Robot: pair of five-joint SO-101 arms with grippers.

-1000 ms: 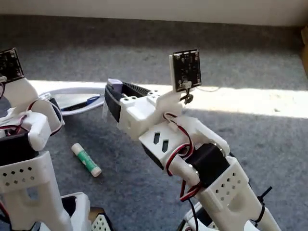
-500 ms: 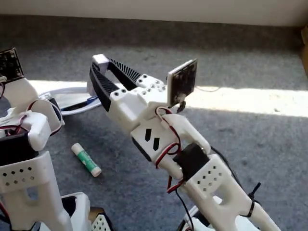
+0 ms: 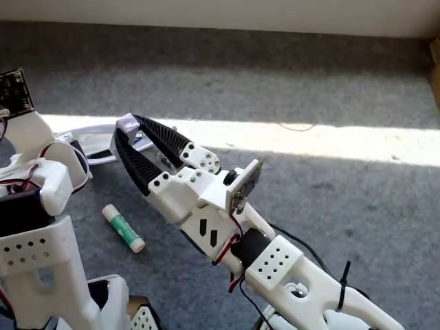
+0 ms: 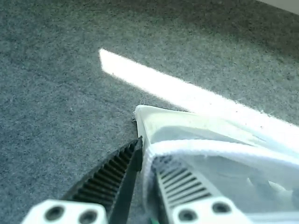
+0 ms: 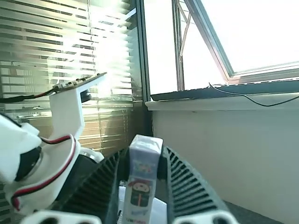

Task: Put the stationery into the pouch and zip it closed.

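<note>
1. The right gripper [image 3: 126, 129] is clamped on a small block eraser [image 5: 139, 177], one ribbed finger on each long side; in the high view the eraser sits near the end of the pouch [image 4: 201, 135]; over it or just beside it, I cannot tell.
2. The left gripper [image 4: 147, 154] is pinched on the pouch's white zipper rim near a corner, one finger outside and one seen through the clear wall; the pouch is held up above the grey carpet-like surface [image 3: 330, 82].
3. The glue stick [image 3: 124, 229] lies loose on the carpet beside the left arm, apart from the pouch.
4. Handling, my guess: the eraser is light, firm and slightly rubbery, so it should grip well by its flat sides, as it is held now; the pouch is thin, soft, slick plastic that sags and may fold, so I'd hold it by the stiffer zipper rim; the glue stick is light, hard and round, so it may roll; I'd take it across the barrel at the middle.
5. Print: the eraser's sleeve shows a small cartoon figure and the glue stick has a green label; I can make out no lettering on either.
</note>
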